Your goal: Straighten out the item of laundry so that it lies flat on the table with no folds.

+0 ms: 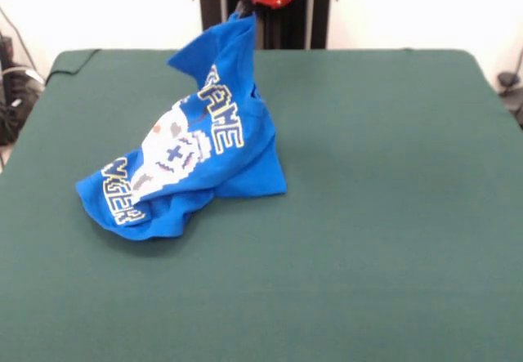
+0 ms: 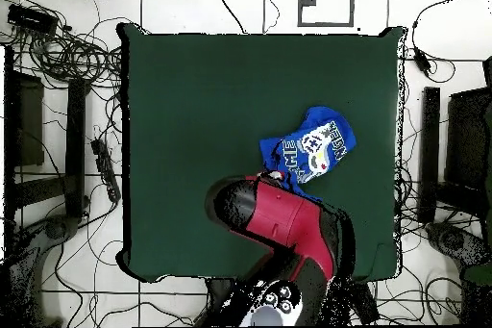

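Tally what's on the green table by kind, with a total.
T-shirt, blue, crumpled, one end lifted up under the gripper: 1
Robot arm reaching over the table: 1
Total: 2

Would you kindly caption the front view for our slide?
Crumpled blue T-shirt lifted by one corner above the green table.

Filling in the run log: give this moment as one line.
item: bright blue printed T-shirt, crumpled, one corner lifted | surface: dark green felt table | arm: red and black arm above shirt's lifted corner | gripper: fingers hidden | flat: no
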Motion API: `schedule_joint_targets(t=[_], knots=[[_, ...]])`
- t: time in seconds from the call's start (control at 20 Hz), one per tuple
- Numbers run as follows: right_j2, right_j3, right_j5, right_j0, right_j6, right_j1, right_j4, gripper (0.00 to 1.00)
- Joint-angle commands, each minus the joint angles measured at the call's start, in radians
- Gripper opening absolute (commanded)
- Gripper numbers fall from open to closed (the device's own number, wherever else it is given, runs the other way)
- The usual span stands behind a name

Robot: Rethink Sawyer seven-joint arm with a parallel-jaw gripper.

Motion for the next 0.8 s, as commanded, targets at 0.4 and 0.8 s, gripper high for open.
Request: schedule_joint_targets(t=[0.4,0.8], knots=[[0.116,0.299,-0.339,0.061,0.352,0.175,0.195,0.0],[0.141,0.324,-0.397,0.053,0.258,0.178,0.246,1.0]])
